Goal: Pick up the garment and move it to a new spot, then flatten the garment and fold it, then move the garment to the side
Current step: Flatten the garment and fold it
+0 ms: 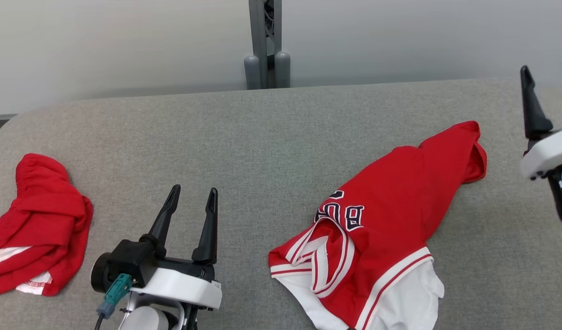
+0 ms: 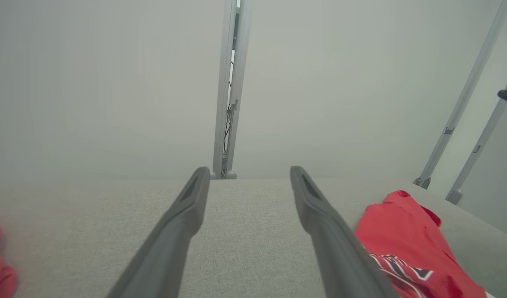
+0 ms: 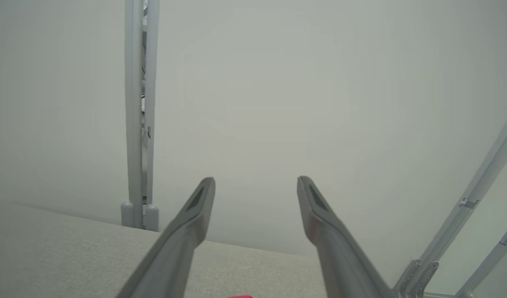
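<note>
The garment [image 1: 391, 215], a red jersey with white trim and dark lettering, lies crumpled on the grey table [image 1: 262, 133], right of centre, its white lining showing at the front edge. In the left wrist view the garment [image 2: 406, 236] lies to the right of the fingers. My left gripper [image 1: 194, 195] stands open and empty above the table, to the left of the garment. My right gripper [image 1: 549, 75] hangs open and empty at the far right, above and beyond the garment's far end. Its fingers [image 3: 319, 215] are spread in its own wrist view, with a sliver of red cloth [image 3: 239, 296] below.
A second crumpled red garment [image 1: 38, 224] lies at the table's left edge. A grey post [image 1: 266, 46] stands behind the table's far edge against a pale wall. Slanted metal struts [image 2: 464, 103] rise at the right.
</note>
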Controlling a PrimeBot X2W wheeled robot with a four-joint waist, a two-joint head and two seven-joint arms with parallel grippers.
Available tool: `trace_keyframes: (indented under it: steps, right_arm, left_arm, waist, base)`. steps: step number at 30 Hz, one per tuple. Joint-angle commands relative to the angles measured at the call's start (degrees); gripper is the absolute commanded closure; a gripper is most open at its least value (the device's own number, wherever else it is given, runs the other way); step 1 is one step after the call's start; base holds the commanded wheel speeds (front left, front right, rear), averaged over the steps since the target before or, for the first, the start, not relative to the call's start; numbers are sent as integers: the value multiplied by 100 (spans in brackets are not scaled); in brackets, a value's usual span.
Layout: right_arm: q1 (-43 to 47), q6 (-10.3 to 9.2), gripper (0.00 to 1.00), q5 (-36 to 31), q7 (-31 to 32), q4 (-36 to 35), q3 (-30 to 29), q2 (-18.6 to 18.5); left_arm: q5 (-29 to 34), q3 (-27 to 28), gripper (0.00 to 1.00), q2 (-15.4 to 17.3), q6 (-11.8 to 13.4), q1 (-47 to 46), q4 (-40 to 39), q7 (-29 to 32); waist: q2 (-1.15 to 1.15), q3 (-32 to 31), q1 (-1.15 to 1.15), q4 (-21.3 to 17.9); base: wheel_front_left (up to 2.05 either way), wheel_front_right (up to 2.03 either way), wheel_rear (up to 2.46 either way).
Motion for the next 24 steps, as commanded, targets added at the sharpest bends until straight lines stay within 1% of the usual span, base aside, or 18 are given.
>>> trace_keyframes:
  steps: [1, 6, 9, 11, 14, 18, 21, 24]
  right_arm:
    - [239, -3, 0, -32, 0, -174, -65, 21]
    - [1586, -2, 0, -249, 0, -1570, -450, 444]
    - [2390, -2, 0, -275, 0, -2241, -663, 792]
    - [2865, -2, 0, -442, -1, -2613, -645, 919]
    - [3449, -3, 0, -439, -1, -2975, -716, 1200]
    - [3922, -3, 0, -458, -1, -3238, -663, 1390]
    - [4076, -3, 0, -396, -1, -3300, -652, 1476]
    - [4096, -2, 0, -458, -1, -3293, -557, 1481]
  left_arm:
    - [-3, 22, 0, 23, 9, 50, -12, -1]
    - [-9, 4, 0, 23, -11, 187, -18, -1]
    - [-13, -1, 0, 23, -29, 240, -9, -1]
    - [-16, 9, 0, 23, -34, 279, -2, -1]
    - [-34, 36, 0, 23, -34, 322, -10, -1]
    - [-32, 61, 0, 24, -5, 405, -22, -1]
    - [-11, 77, 0, 23, 13, 426, -18, -1]
    - [2, 89, 0, 24, 34, 453, -4, -1]
  waist:
    - [0, -72, 0, -53]
    - [0, -255, 0, -114]
    - [0, -343, 0, -119]
    - [0, -384, 0, -122]
    - [0, -442, 0, -130]
    - [0, -485, 0, -152]
    - [0, -510, 0, -166]
    - [0, -521, 0, -175]
  base:
    - [0, 0, 0]
    - [0, 0, 0]
    - [0, 0, 0]
    - [0, 0, 0]
    - [0, 0, 0]
    - [0, 0, 0]
    - [0, 0, 0]
    - [0, 0, 0]
